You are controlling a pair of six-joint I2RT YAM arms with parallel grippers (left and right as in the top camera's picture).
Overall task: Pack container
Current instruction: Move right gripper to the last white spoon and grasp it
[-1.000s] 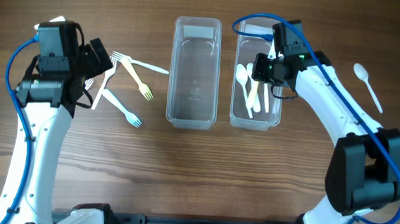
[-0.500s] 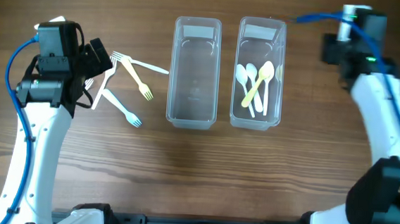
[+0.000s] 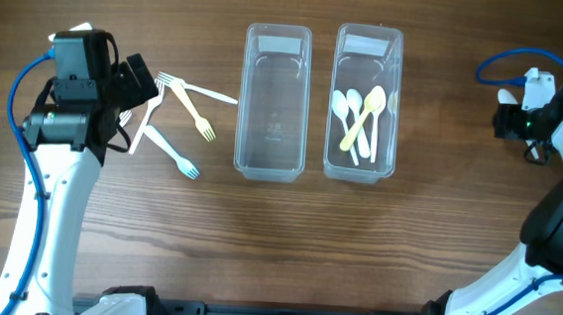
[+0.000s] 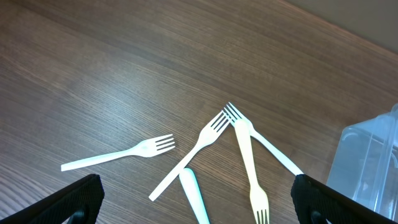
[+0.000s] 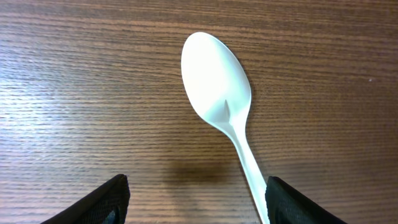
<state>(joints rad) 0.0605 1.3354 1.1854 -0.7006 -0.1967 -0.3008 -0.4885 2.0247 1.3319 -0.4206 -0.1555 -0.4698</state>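
Two clear plastic containers stand at the middle. The left container (image 3: 269, 162) is empty. The right container (image 3: 360, 168) holds several spoons (image 3: 362, 118), white and yellow. Several plastic forks (image 3: 192, 107) lie fanned out left of the containers; they also show in the left wrist view (image 4: 245, 149). My left gripper (image 3: 139, 96) (image 4: 199, 214) is open and empty above the forks' handles. My right gripper (image 3: 511, 116) (image 5: 196, 208) is open at the far right, low over a single white spoon (image 5: 217, 87). The spoon's handle lies between the fingers, close to the right one.
A corner of the empty container (image 4: 373, 162) shows at the right edge of the left wrist view. A blue cable (image 3: 512, 62) loops over my right arm. The wooden table (image 3: 275, 246) carries nothing else.
My right gripper has left the right container, where a yellow spoon now lies, and swung to the far right over the lone white spoon. The left arm has not moved.
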